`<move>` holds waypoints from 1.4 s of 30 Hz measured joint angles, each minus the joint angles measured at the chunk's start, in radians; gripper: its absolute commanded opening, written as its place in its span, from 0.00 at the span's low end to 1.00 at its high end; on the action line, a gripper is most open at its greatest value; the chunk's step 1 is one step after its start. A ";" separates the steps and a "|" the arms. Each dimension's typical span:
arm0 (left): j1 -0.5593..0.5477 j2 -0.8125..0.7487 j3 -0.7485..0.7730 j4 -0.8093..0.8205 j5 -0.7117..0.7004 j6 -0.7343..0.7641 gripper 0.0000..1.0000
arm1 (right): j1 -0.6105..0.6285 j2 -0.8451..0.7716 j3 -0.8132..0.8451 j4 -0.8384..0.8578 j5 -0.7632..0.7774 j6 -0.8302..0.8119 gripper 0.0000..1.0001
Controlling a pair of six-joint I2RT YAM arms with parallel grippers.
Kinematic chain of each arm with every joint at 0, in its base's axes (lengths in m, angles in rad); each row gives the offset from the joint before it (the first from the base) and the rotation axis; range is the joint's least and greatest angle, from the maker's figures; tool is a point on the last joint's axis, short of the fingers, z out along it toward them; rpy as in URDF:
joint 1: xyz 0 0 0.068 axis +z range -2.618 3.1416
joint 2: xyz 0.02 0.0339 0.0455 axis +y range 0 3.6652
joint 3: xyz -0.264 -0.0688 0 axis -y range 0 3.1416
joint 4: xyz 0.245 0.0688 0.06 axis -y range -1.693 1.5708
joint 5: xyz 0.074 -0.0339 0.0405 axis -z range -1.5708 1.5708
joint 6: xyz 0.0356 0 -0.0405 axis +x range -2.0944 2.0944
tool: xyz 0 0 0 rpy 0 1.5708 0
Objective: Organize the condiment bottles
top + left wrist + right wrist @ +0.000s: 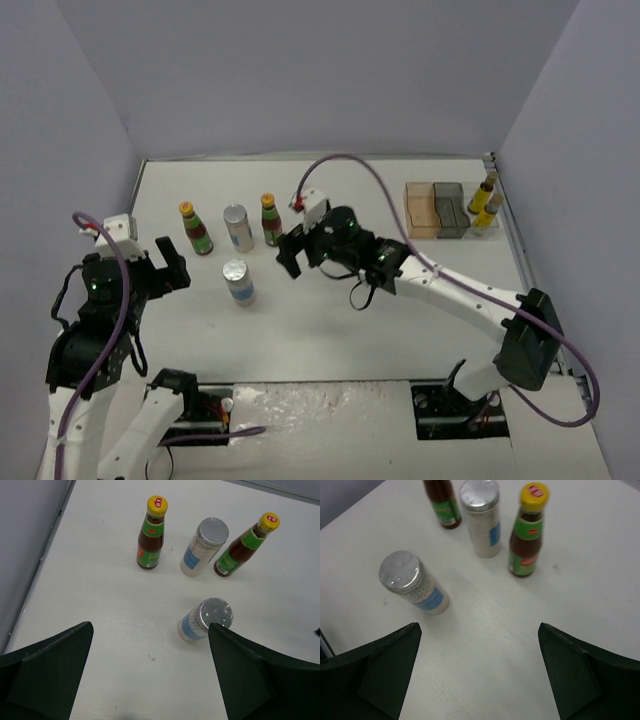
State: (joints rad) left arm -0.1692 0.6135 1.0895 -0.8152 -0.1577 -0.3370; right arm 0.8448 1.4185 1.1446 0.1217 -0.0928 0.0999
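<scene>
Left gripper (172, 265) spread wide, empty; right gripper (292, 252) spread wide, empty; silver-topped cylinder (237, 281) between them.

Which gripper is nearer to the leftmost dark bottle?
Left. The left gripper is just at the near-left of the bottle; the right gripper is well to its right, past the other dark bottle.

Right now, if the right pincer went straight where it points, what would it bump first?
Probably the bare white table, since the right pincer tilts down into the gap between the near shaker and the yellow-capped bottle. Skimming flat, it might reach the far shaker instead; depth is unclear.
</scene>
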 measured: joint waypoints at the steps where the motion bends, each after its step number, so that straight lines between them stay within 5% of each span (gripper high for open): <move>1: 0.000 0.000 0.015 -0.012 0.000 -0.002 0.97 | 0.034 0.036 0.016 -0.002 -0.005 -0.008 1.00; 8: 0.000 0.004 0.066 -0.075 -0.002 -0.008 0.97 | 0.182 0.295 0.185 0.003 -0.034 -0.079 1.00; 20: -0.001 0.005 0.078 -0.128 -0.009 -0.012 0.97 | 0.215 0.575 0.391 0.055 -0.074 -0.134 1.00; 25: -0.001 0.005 0.079 -0.130 -0.009 -0.015 0.97 | 0.226 0.646 0.406 0.059 -0.087 -0.143 0.77; 33: -0.001 0.005 0.079 -0.130 -0.008 -0.020 0.97 | 0.229 0.666 0.385 0.100 -0.080 -0.156 0.16; 37: -0.001 0.005 0.074 -0.120 -0.004 -0.020 0.97 | 0.216 0.607 0.291 0.140 -0.068 -0.153 0.03; 42: -0.001 0.007 0.032 -0.095 0.012 -0.020 0.97 | 0.128 0.425 0.128 0.088 -0.053 -0.142 0.00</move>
State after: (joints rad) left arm -0.1703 0.6209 1.1210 -0.9103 -0.1458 -0.3573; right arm 0.9727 1.8436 1.2729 0.2097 -0.1460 -0.0425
